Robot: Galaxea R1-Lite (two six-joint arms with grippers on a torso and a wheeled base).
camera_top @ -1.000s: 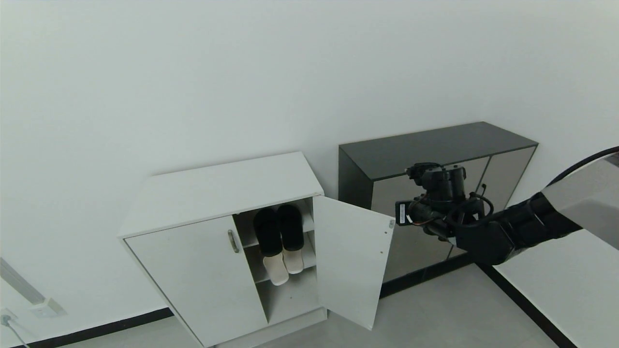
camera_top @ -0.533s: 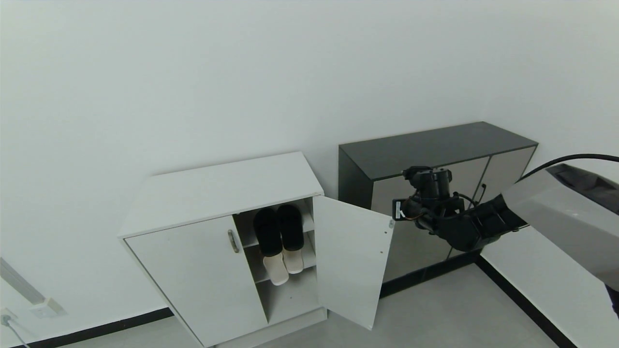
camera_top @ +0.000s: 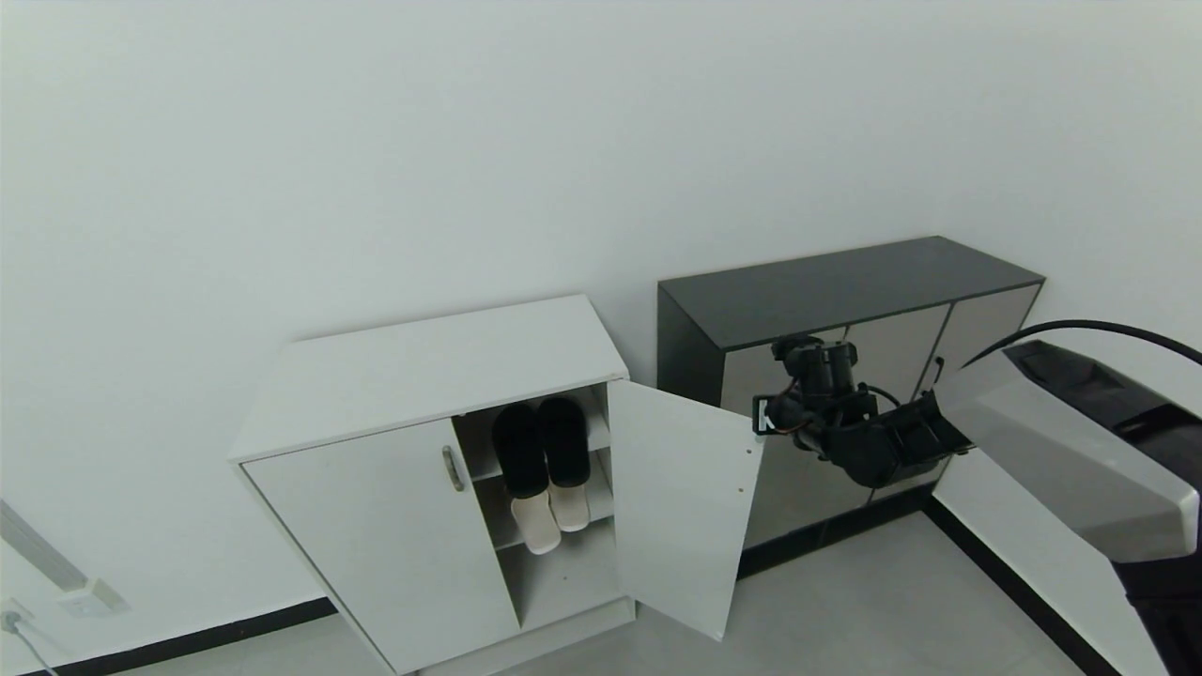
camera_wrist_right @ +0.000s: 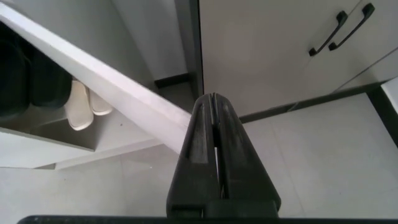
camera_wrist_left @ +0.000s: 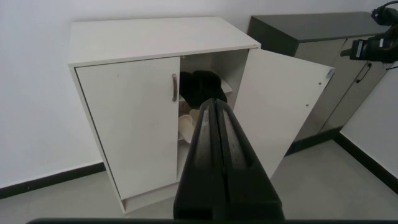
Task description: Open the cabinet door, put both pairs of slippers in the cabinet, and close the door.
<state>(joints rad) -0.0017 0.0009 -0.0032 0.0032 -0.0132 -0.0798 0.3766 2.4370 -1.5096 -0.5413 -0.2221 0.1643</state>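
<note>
In the lower middle of the head view stands the low white flat-panelled board cabinet (camera_top: 423, 376). Its left door is shut. Its right-hand smooth white slab door (camera_top: 681, 498) is swung wide toward the right of the frame.

Inside, the pair of soft black rounded slippers (camera_top: 540, 446) lies on the upper shelf, with the pair of cream slippers (camera_top: 549, 516) just under it on the next shelf. Both pairs look stowed, so closing is probably what remains.

That would explain the right gripper (camera_top: 762, 415), which sits just beside the open door's upper free corner, a sensible spot for pushing the panel shut. Its fingers (camera_wrist_right: 205, 124) are pressed together on nothing, forming a blunt black wedge. Whether they touch the edge, I cannot tell.

The left gripper (camera_wrist_left: 214, 104) points at the cabinet front from well back. Its fingers are likewise closed and empty, so this arm seems to be kept out of the door's swing.

The door is hard and slick, and a small metal bar handle (camera_top: 454, 468) shows on the shut leaf. At centre right is a dark grey matte-topped cabinet (camera_top: 845, 282) with pale doors.
</note>
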